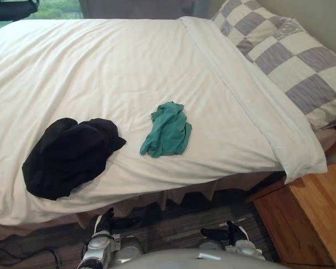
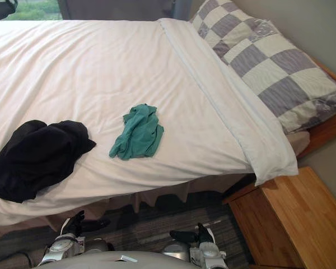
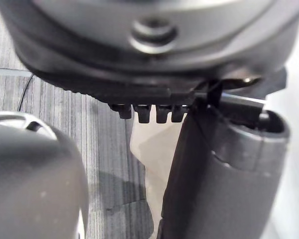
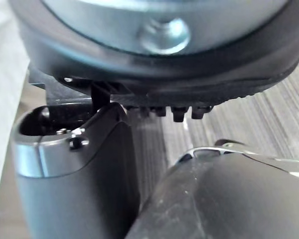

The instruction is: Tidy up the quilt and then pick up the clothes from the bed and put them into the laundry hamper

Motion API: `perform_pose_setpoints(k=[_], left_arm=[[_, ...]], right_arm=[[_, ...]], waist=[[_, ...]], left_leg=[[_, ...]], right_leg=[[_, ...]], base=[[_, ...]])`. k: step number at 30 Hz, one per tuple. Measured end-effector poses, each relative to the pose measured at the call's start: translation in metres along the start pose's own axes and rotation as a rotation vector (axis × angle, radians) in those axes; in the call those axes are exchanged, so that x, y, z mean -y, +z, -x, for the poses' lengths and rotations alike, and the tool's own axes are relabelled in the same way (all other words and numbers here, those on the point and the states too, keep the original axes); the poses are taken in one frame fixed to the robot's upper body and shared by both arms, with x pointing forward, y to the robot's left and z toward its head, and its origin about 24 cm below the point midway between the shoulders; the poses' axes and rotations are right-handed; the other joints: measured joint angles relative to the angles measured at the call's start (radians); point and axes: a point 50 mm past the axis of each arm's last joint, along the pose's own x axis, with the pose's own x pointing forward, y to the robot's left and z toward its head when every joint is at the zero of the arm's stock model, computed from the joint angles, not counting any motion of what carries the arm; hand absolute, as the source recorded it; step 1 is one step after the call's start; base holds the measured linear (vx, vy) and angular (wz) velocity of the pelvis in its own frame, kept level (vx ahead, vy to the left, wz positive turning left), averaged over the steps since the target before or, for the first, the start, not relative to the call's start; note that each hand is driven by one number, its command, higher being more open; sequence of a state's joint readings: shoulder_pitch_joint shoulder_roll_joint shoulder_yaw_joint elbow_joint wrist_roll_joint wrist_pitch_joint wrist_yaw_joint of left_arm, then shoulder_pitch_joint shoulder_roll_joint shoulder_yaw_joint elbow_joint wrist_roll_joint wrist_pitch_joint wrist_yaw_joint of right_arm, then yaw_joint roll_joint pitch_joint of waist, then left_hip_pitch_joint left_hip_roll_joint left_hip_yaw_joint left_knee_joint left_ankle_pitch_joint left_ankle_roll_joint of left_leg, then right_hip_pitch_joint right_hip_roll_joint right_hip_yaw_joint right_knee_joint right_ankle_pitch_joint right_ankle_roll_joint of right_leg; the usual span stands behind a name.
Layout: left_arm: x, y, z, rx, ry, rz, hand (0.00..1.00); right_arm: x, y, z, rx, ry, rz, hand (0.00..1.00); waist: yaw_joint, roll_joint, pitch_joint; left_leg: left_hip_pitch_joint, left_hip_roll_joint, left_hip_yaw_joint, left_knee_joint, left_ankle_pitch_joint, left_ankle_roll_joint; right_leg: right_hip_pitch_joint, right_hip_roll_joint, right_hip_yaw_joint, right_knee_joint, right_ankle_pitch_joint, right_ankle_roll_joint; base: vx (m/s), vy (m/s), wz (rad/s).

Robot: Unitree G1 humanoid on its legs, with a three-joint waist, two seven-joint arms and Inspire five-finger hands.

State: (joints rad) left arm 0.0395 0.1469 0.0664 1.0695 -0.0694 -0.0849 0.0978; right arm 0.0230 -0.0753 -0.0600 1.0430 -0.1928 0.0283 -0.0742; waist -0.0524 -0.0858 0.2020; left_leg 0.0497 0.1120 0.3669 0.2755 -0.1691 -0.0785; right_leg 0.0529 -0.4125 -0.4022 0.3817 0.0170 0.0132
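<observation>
Your left hand (image 1: 107, 219) and right hand (image 1: 228, 232) hang low in front of the bed's near edge, above the grey ribbed carpet (image 1: 173, 224). The fingers of both are loosely spread and neither holds or touches anything. The white quilt (image 1: 129, 73) lies flat with soft creases, and a folded band runs along its right side beside the checked pillow (image 1: 291, 61). A crumpled black garment (image 1: 67, 154) sits near the left front edge. A smaller, bunched green garment (image 1: 168, 131) lies right of it, apart from it, with bare quilt between and beyond them. A wooden bedside cabinet (image 1: 313, 218) stands at the near right corner.
</observation>
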Motion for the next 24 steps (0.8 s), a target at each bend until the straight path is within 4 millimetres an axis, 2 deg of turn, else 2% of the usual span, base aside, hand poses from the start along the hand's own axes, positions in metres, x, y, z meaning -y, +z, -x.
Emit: perform_pose_setpoints(k=[1, 2, 3, 4, 5, 7, 8, 11, 13, 16, 18, 20, 21, 23, 24], left_arm=[[0.002, 0.000, 0.000, 0.002, -0.009, -0.014, 1.00], [0.004, 0.003, 0.000, 0.010, -0.019, -0.020, 1.00], [0.004, 0.003, -0.001, 0.009, -0.021, -0.020, 1.00], [0.007, 0.006, -0.001, 0.010, -0.029, -0.025, 1.00], [0.012, 0.009, -0.002, 0.017, -0.043, -0.029, 1.00], [0.020, 0.009, -0.002, 0.012, -0.063, -0.035, 1.00], [0.022, 0.009, -0.001, 0.008, -0.068, -0.035, 1.00], [0.027, 0.009, -0.001, 0.007, -0.080, -0.025, 1.00], [0.028, 0.011, -0.001, 0.015, -0.072, -0.017, 1.00], [0.027, 0.012, -0.001, 0.018, -0.061, -0.009, 1.00], [0.027, 0.009, 0.000, 0.006, -0.048, 0.003, 1.00], [0.021, 0.002, 0.000, -0.025, -0.009, 0.072, 1.00], [0.012, -0.007, 0.001, -0.069, 0.045, 0.204, 1.00], [0.003, -0.022, 0.004, -0.125, 0.118, 0.369, 1.00], [-0.010, -0.037, 0.008, -0.188, 0.206, 0.544, 1.00]], right_arm=[[-0.001, 0.003, 0.000, 0.014, 0.005, 0.018, 1.00], [-0.002, 0.007, 0.000, 0.035, 0.010, 0.052, 1.00], [-0.003, 0.008, 0.000, 0.040, 0.012, 0.057, 1.00], [-0.005, 0.009, 0.000, 0.050, 0.018, 0.083, 1.00], [-0.005, 0.012, -0.001, 0.056, 0.017, 0.099, 1.00], [0.001, 0.014, -0.002, 0.057, 0.005, 0.110, 1.00], [0.004, 0.017, -0.003, 0.064, -0.006, 0.117, 1.00], [0.007, 0.018, -0.003, 0.065, -0.020, 0.123, 1.00], [0.007, 0.014, -0.003, 0.050, -0.021, 0.119, 1.00], [0.008, 0.012, -0.003, 0.036, -0.026, 0.080, 1.00], [0.011, 0.004, -0.002, 0.012, -0.043, 0.033, 1.00], [0.013, -0.008, 0.001, -0.030, -0.081, -0.099, 1.00], [0.017, -0.024, 0.004, -0.082, -0.130, -0.282, 1.00], [0.014, -0.044, 0.010, -0.146, -0.172, -0.463, 1.00], [0.010, -0.067, 0.018, -0.220, -0.227, -0.640, 1.00]], waist=[[-0.004, 0.001, 0.000], [-0.008, 0.003, 0.002], [-0.009, 0.003, 0.002], [-0.006, -0.003, 0.002], [-0.003, -0.006, 0.010], [-0.002, 0.016, 0.025], [0.000, 0.030, 0.031], [0.005, 0.042, 0.030], [0.027, 0.043, 0.032], [0.023, 0.042, 0.031], [0.027, 0.048, 0.025], [0.026, 0.049, 0.015], [0.026, 0.045, 0.005], [0.025, 0.039, -0.010], [0.038, 0.033, -0.038]], left_leg=[[-0.002, -0.003, -0.013, -0.036, 0.023, 0.006], [-0.014, -0.001, -0.048, -0.079, 0.057, 0.012], [-0.017, -0.002, -0.058, -0.090, 0.066, 0.012], [-0.026, -0.017, -0.094, -0.122, 0.102, 0.014], [-0.020, -0.037, -0.125, -0.154, 0.133, 0.003], [0.014, -0.052, -0.163, -0.230, 0.185, -0.001], [0.034, -0.053, -0.181, -0.287, 0.222, -0.004], [0.043, -0.048, -0.224, -0.364, 0.276, -0.009], [0.041, -0.048, -0.229, -0.363, 0.278, -0.006], [0.011, -0.066, -0.252, -0.309, 0.254, 0.010], [0.022, -0.068, -0.256, -0.331, 0.263, 0.013], [0.044, -0.078, -0.267, -0.367, 0.285, 0.014], [0.048, -0.085, -0.273, -0.367, 0.285, 0.013], [0.056, -0.089, -0.270, -0.368, 0.274, 0.010], [0.059, -0.088, -0.240, -0.368, 0.249, 0.010]], right_leg=[[-0.019, 0.039, -0.011, 0.015, -0.045, 0.021], [-0.038, 0.162, 0.069, -0.009, -0.124, 0.062], [-0.038, 0.189, 0.087, -0.024, -0.136, 0.067], [-0.016, 0.258, 0.112, -0.115, -0.161, 0.058], [0.039, 0.268, 0.094, -0.188, -0.167, 0.065], [0.061, 0.274, 0.094, -0.194, -0.164, 0.051], [0.070, 0.279, 0.078, -0.195, -0.165, 0.050], [0.072, 0.297, 0.057, -0.211, -0.165, 0.050], [0.077, 0.298, 0.054, -0.212, -0.166, 0.048], [0.092, 0.278, 0.025, -0.212, -0.183, 0.059], [0.096, 0.274, 0.024, -0.212, -0.193, 0.067], [0.107, 0.270, 0.014, -0.214, -0.195, 0.074], [0.123, 0.260, 0.002, -0.224, -0.192, 0.075], [0.141, 0.256, -0.006, -0.235, -0.188, 0.081], [0.145, 0.252, -0.007, -0.251, -0.182, 0.087]], base=[[-0.02, 0.015, 0.36], [-0.01, -0.002, 0.51], [0.00, -0.063, 0.78], [0.01, -0.097, 0.83], [0.03, -0.124, 0.85], [0.04, -0.063, 0.67], [0.00, -0.041, 0.57], [-0.01, -0.062, 0.43], [-0.04, -0.026, 0.19], [-0.05, 0.008, 0.29], [-0.02, 0.008, 0.18], [0.04, 0.015, 0.18], [0.06, 0.024, 0.21], [0.06, 0.014, 0.03], [0.09, 0.013, -0.19]])
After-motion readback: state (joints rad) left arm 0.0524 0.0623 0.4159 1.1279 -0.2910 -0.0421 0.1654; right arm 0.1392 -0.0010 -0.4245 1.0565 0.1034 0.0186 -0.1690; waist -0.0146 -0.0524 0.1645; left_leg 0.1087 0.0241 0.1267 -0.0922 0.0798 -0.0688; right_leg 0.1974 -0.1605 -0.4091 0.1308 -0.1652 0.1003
